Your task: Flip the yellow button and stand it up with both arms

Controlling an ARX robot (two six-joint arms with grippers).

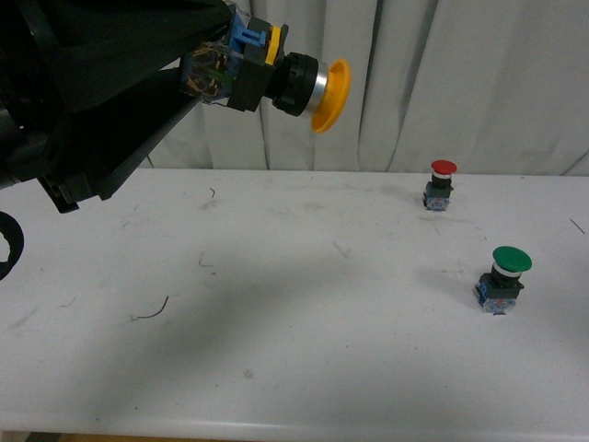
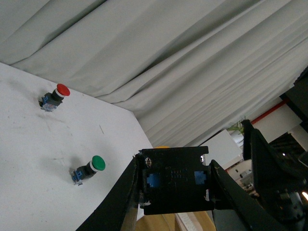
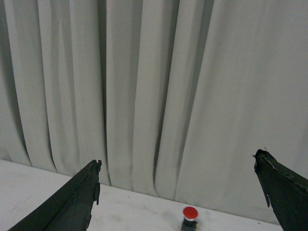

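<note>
The yellow button is held high above the white table at the upper left of the front view, lying sideways with its yellow cap pointing right. My left gripper is shut on its black-and-blue contact block. In the left wrist view the block fills the space between the fingers, with a sliver of yellow cap behind it. My right gripper is open and empty, facing the curtain; the right arm is out of the front view.
A red-capped button stands at the back right of the table, also in the left wrist view and right wrist view. A green-capped button stands right of centre, also in the left wrist view. A grey curtain hangs behind.
</note>
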